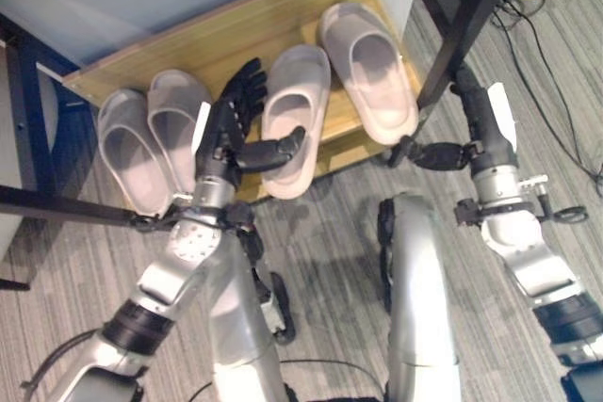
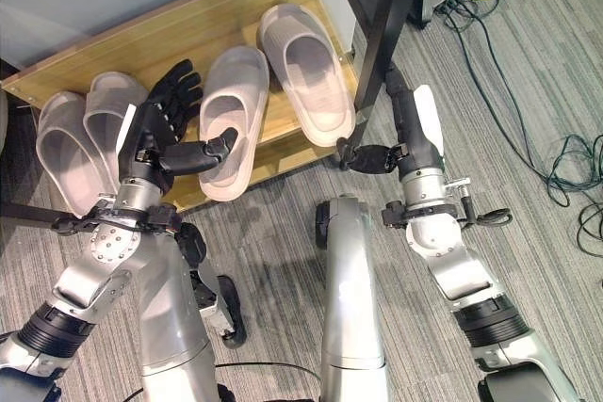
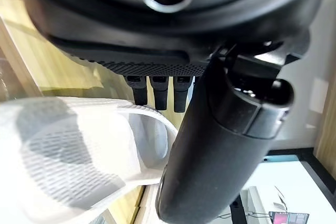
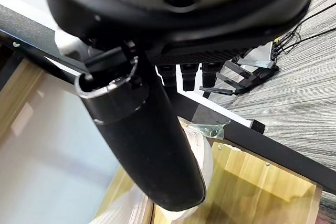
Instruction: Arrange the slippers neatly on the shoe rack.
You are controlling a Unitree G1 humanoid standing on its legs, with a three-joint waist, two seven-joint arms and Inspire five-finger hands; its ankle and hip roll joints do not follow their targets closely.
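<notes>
Several pale pink slippers lie toes-away on the low wooden shoe rack [image 1: 217,40]. Two sit side by side at the left [image 1: 127,152] [image 1: 177,120]. A third slipper [image 1: 294,120] lies in the middle with its heel hanging over the front edge, and a fourth slipper [image 1: 372,72] lies at the right, angled. My left hand [image 1: 229,124] is open, with its fingers straight along the third slipper's left side and its thumb [image 3: 220,145] stretched over that slipper [image 3: 68,150]. My right hand [image 2: 415,134] is open by the rack's right end, holding nothing.
A black slanted table leg [image 1: 462,30] crosses in front of the rack's right end, just beside my right hand. A dark frame [image 1: 28,110] stands at the left. Cables [image 2: 565,167] lie on the grey carpet at the right.
</notes>
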